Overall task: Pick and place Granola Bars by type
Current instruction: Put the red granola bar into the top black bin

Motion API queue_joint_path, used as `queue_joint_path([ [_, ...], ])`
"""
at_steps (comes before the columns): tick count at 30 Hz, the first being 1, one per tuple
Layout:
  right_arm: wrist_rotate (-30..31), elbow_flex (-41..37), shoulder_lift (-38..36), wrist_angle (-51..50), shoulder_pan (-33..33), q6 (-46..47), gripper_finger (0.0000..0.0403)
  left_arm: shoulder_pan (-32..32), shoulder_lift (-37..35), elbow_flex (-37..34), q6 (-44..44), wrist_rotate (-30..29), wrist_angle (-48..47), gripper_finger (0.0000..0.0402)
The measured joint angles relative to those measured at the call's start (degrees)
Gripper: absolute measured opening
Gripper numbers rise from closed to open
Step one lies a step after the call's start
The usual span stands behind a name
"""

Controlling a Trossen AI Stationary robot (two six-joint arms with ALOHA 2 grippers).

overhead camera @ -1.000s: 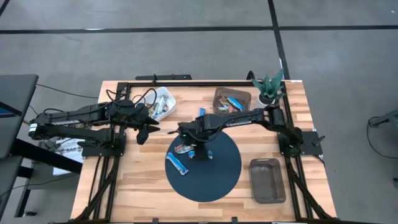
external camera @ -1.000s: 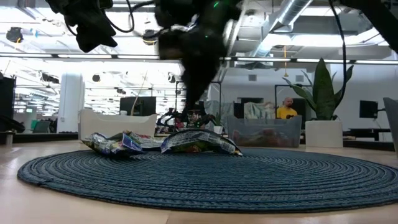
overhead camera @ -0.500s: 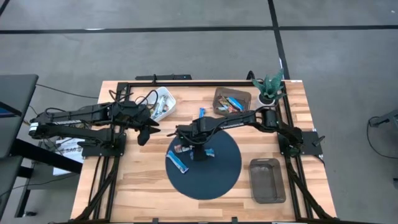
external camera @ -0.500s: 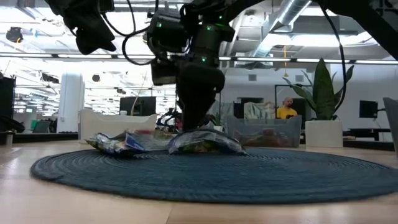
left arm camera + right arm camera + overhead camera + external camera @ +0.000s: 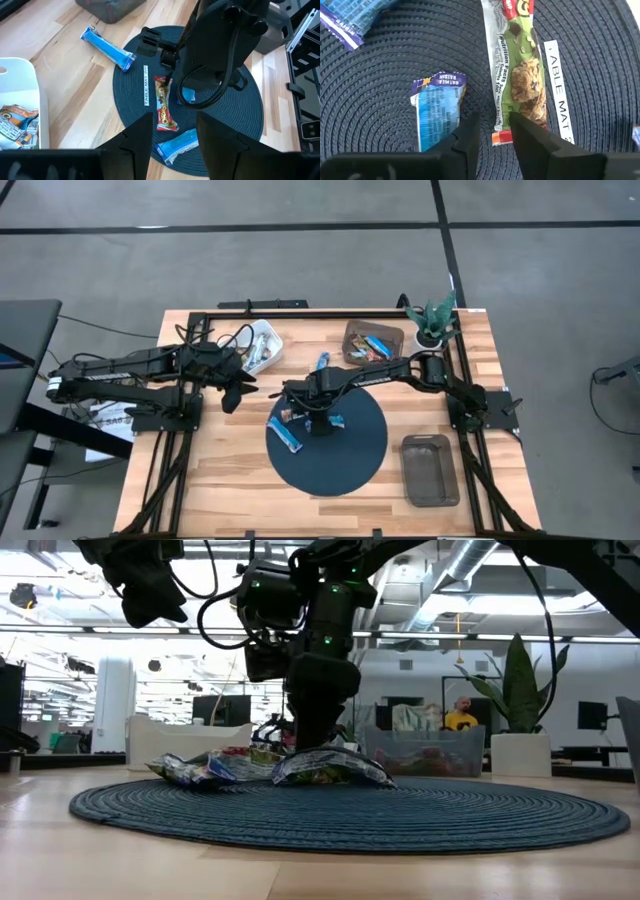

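Several bars lie loose. A multicoloured bar (image 5: 517, 75) and a short blue bar (image 5: 437, 110) rest flat on the round dark mat (image 5: 345, 465). A longer blue bar (image 5: 287, 438) lies across the mat's left rim, and another blue bar (image 5: 322, 361) sits on the wood. My right gripper (image 5: 495, 137) is open by a narrow gap, low over the multicoloured bar's end (image 5: 330, 768). My left gripper (image 5: 175, 150) is open and holds nothing, hovering left of the mat (image 5: 232, 392). My right gripper comes from above, pointing down, at one end of the multicoloured bar (image 5: 501, 136). A corner of that end shows in the gap between the fingers (image 5: 530, 135). The bar lies flat on the mat. I cannot tell whether the fingers touch it.
A white bin (image 5: 262, 345) and a brown bin (image 5: 372, 342) at the far side both hold bars. A grey bin (image 5: 430, 470) stands near right. A potted plant (image 5: 435, 322) occupies the far right corner. A thin white strip (image 5: 557, 85) lies on the mat beside the multicoloured bar.
My right gripper has come down from above the mat to the multicoloured bar's end. The mat, with the bars on it, has slid a little toward the table's far edge.
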Motion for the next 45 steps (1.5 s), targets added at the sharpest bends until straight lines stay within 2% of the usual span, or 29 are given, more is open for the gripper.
queue_joint_path([
  [10, 0.0, 6.0, 0.1, -1.8, 0.0, 0.0, 0.0103, 0.0, 0.0, 0.0, 0.0, 0.0, 0.0, 0.0141],
  [17, 2.8, 7.3, 0.1, -1.2, -0.3, 0.0, 0.0103, 0.0, 0.0, 0.0, 0.0, 0.0, 0.1, 0.0141],
  [24, -0.9, 7.3, 0.1, -0.4, -1.0, 0.6, 0.0104, 0.0, 0.0, 0.0, 0.0, 0.0, 0.1, 0.0141],
  [28, -3.2, 7.3, 0.1, -0.3, -2.0, 2.5, 0.0126, 0.0, 0.0, 0.0, 0.0, 0.0, 0.1, 0.0141],
  [36, -1.7, 7.3, 0.1, -0.3, -2.3, 3.1, 0.0205, 0.0, 0.0, 0.0, 0.0, -0.1, 0.1, 0.0141],
  [40, -1.7, 7.3, 0.1, -0.1, -1.8, 3.1, 0.0216, 0.0, 0.0, 0.0, 0.0, -0.1, 0.1, 0.0141],
  [45, -1.7, 6.4, 0.0, 1.9, -1.4, 3.1, 0.0211, 0.0, 0.0, 0.0, 0.0, -0.1, 0.1, 0.0141],
])
